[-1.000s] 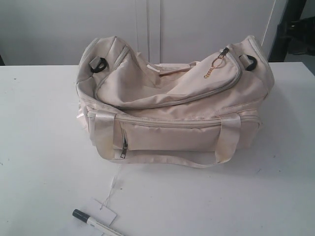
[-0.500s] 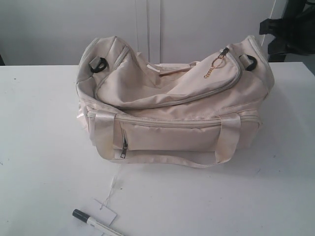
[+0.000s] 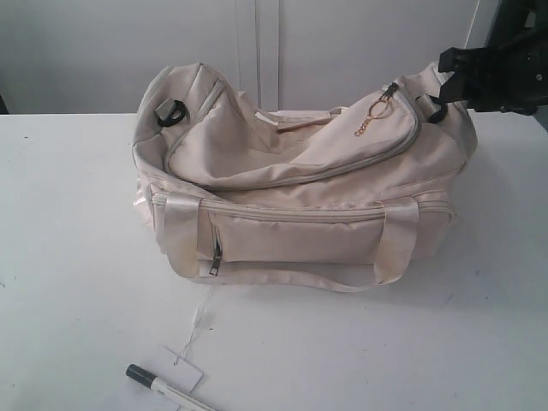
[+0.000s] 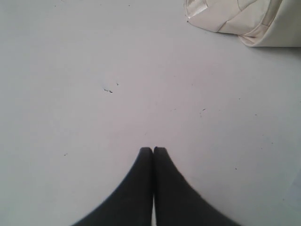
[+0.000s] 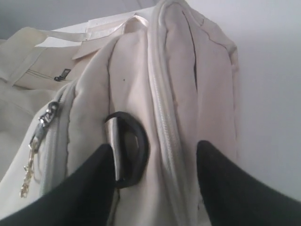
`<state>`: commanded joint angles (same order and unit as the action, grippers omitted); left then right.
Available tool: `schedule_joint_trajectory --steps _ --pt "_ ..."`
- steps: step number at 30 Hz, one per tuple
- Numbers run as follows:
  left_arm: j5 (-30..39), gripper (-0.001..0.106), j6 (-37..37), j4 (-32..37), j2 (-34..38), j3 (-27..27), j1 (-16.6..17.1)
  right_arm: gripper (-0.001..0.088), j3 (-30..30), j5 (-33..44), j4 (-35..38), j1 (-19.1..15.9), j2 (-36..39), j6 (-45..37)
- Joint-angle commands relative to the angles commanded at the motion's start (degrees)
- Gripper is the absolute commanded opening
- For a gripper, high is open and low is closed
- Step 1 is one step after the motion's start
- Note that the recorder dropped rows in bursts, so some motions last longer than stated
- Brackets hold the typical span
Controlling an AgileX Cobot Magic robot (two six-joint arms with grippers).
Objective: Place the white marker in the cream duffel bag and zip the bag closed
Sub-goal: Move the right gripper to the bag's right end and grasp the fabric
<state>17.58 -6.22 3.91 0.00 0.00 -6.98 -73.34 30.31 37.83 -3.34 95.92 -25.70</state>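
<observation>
The cream duffel bag (image 3: 300,197) sits mid-table with its top sagging inward. Its zip pull with a gold chain (image 3: 377,107) rests at the right end. The white marker (image 3: 167,390), dark cap pointing left, lies on the table at the near edge, apart from the bag. My right gripper (image 3: 454,73) hovers open over the bag's right end. In the right wrist view the right gripper (image 5: 155,150) straddles the end seam, beside the black ring (image 5: 131,150). My left gripper (image 4: 153,149) is shut with nothing in it over bare table, a corner of the bag (image 4: 235,19) beyond it. It is outside the exterior view.
A white paper hang tag (image 3: 181,366) on a thin string lies just next to the marker's cap. The white table (image 3: 68,257) extends on all sides of the bag. A light wall stands behind, with dark equipment at the far right.
My right arm has come into the exterior view from the upper right and moved left to the bag's right end. Bag and marker have not moved.
</observation>
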Motion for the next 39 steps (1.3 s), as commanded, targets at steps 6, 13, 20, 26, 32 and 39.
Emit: schedule_joint_trajectory --steps 6,13,20,26,32,39 --pt "0.0 0.0 0.0 0.0 0.0 0.0 0.0 0.0515 0.0 -0.03 3.97 0.0 1.63 0.0" --pt "0.0 0.0 0.0 0.0 0.0 0.0 0.0 0.0511 0.0 0.73 3.97 0.0 4.05 0.0" --pt "0.0 0.0 0.0 0.0 0.0 0.0 0.0 0.0005 0.0 5.38 3.76 0.0 4.14 -1.89" --pt "0.0 0.0 0.0 0.0 0.0 0.0 0.0 0.0 0.0 9.15 3.76 0.0 1.71 -5.25" --pt "0.0 0.0 0.0 0.0 0.0 0.0 0.0 0.0 0.0 12.07 3.87 0.0 -1.12 -5.12" --pt "0.0 0.0 0.0 0.0 0.0 0.0 0.0 0.0 0.0 11.15 3.87 0.0 -1.12 -5.12"
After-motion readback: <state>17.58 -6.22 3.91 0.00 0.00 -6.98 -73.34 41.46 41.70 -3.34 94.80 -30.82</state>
